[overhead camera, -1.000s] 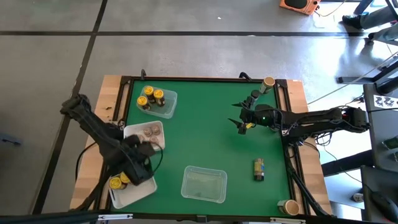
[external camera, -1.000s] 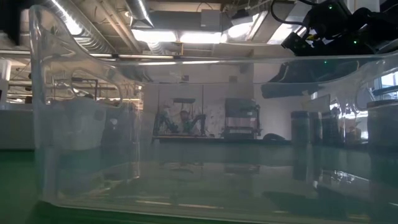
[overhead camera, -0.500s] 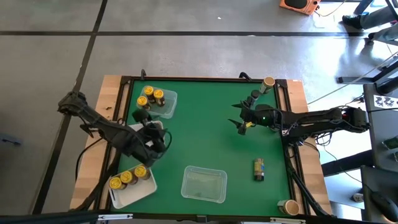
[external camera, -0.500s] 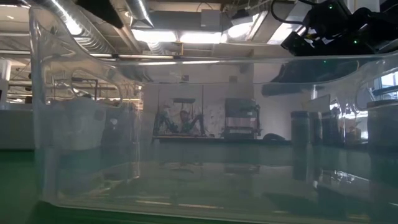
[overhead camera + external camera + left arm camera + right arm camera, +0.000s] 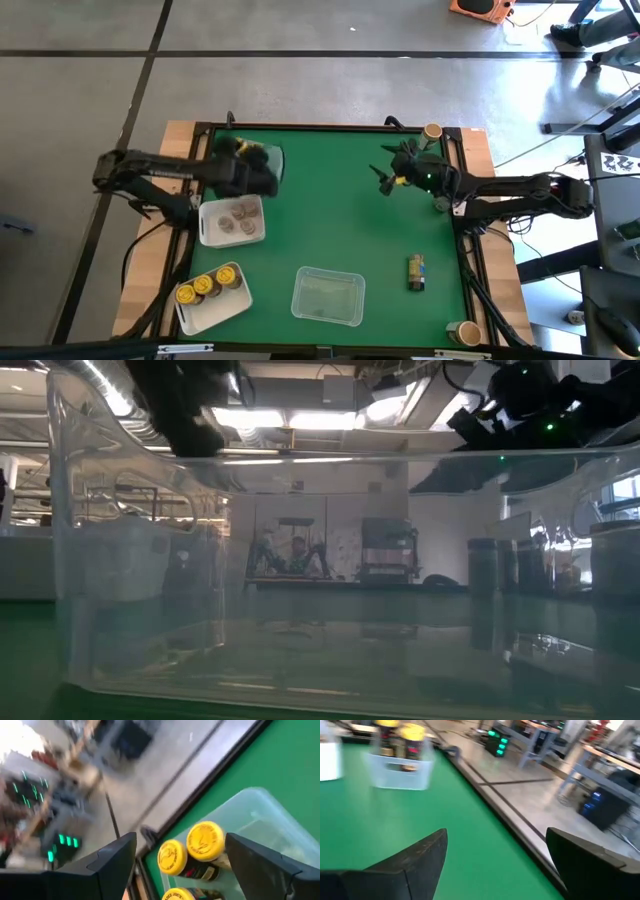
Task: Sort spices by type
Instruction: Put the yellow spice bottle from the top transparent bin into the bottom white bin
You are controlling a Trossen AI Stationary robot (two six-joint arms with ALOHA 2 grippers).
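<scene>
**Both grippers open and empty above the far half of the mat**

High view: the left gripper [image 5: 262, 178] is seen spread wide, holding nothing, over the clear tray [image 5: 272, 160] at 11 o'clock, whose yellow-lidded jars [image 5: 256, 152] are largely hidden beneath it. The right gripper [image 5: 388, 178], likewise wide and empty, is held at 1 o'clock near the far edge. Open green mat [image 5: 330, 210] is left between them. Brownish-lidded jars [image 5: 238, 212] are kept in a white tray [image 5: 228, 232] at 9 o'clock; yellow-lidded jars [image 5: 205, 285] in another at 7 o'clock. A lying jar [image 5: 416, 271] is seen at 4 o'clock.

Low view: an empty clear tray [image 5: 120, 610] fills the frame.

Left wrist view: yellow lids [image 5: 205, 841] are framed between parted fingers [image 5: 112, 865].

Right wrist view: the far tray is blurred.
</scene>
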